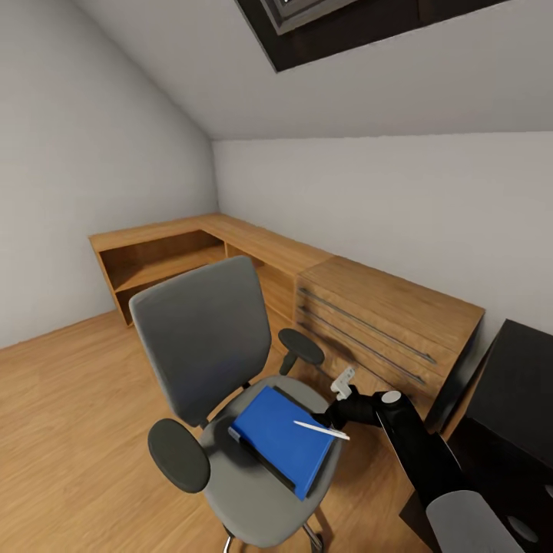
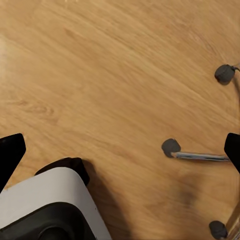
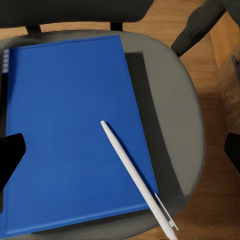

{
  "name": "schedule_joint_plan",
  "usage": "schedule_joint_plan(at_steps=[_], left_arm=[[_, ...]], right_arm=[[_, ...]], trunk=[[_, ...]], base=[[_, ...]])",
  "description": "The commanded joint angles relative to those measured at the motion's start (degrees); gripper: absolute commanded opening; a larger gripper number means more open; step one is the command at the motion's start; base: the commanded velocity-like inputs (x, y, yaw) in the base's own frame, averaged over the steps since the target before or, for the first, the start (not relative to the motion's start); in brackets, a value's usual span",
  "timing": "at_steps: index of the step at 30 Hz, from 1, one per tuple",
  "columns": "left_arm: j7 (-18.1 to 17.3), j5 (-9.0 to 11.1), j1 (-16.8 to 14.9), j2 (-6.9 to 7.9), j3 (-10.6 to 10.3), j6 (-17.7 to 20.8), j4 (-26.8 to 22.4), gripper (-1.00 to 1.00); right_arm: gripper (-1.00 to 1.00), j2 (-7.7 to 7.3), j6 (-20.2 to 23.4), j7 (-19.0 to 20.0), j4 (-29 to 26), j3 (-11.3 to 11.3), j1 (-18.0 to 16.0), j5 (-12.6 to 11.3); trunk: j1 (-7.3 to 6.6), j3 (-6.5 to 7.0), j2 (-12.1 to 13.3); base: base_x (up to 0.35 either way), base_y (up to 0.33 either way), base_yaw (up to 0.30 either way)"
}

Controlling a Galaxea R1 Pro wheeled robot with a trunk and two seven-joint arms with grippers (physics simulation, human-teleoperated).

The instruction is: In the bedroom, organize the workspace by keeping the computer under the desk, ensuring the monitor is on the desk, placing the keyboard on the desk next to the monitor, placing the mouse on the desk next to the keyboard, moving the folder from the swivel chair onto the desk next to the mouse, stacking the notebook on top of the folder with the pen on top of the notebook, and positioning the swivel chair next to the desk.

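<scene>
Where the swivel chair [image 1: 230,361] stands on the wood floor [image 1: 69,430], its grey seat carries the blue folder [image 1: 280,438], with the white pen [image 1: 321,430] lying across the folder's surface and its clip end reaching past the folder's edge. Along the folder's side a dark strip with a short pale label peeks out. The right pincer [image 3: 120,150] hovers just above the folder with its fingers spread wide, only their dark tips showing at the frame edges. The left pincer [image 2: 120,150] is likewise spread and empty, over bare floor near the chair's chrome base [image 2: 200,156] and castors. At the far right, a black counter [image 1: 522,384] is cut off beside a wooden drawer unit [image 1: 384,322].
</scene>
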Motion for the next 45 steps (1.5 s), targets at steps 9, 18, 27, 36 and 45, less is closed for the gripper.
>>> schedule_joint_plan(at_steps=[9, 18, 27, 36, 45], left_arm=[[0.3, 0.4, 0.4, 0.2, 0.0, 0.2, 1.4, 1.0], [0.3, 0.4, 0.4, 0.2, 0.0, 0.2, 1.4, 1.0], [0.3, 0.4, 0.4, 0.2, 0.0, 0.2, 1.4, 1.0], [-0.2, 1.2, 0.9, -0.31, 1.4, 0.7, 3.6, 1.0], [-0.3, 1.4, 1.0, -0.57, 3.3, 1.0, 4.3, 1.0]], right_arm=[[1.0, 0.09, 0.4, 0.3, -0.1, 0.1, -0.1, 1.0], [1.0, 0.09, 0.4, 0.3, -0.1, 0.1, -0.1, 1.0], [1.0, 0.09, 0.4, 0.3, -0.1, 0.1, -0.1, 1.0], [1.0, -2.19, 0.0, 1.4, 0.8, -0.1, -0.2, 0.8], [1.0, -5.76, -0.3, 4.9, 0.9, -0.2, -0.3, 0.9]], trunk=[[0.0, -0.05, 0.0], [0.0, -0.05, 0.0], [0.0, -0.05, 0.0], [0.0, -0.05, 0.0], [0.22, -0.22, -0.4]], base=[[0.0, 0.0, 0.0], [0.0, 0.0, 0.0], [0.0, 0.0, 0.0], [0.0, 0.0, 0.0], [0.0, 0.0, 0.0]])
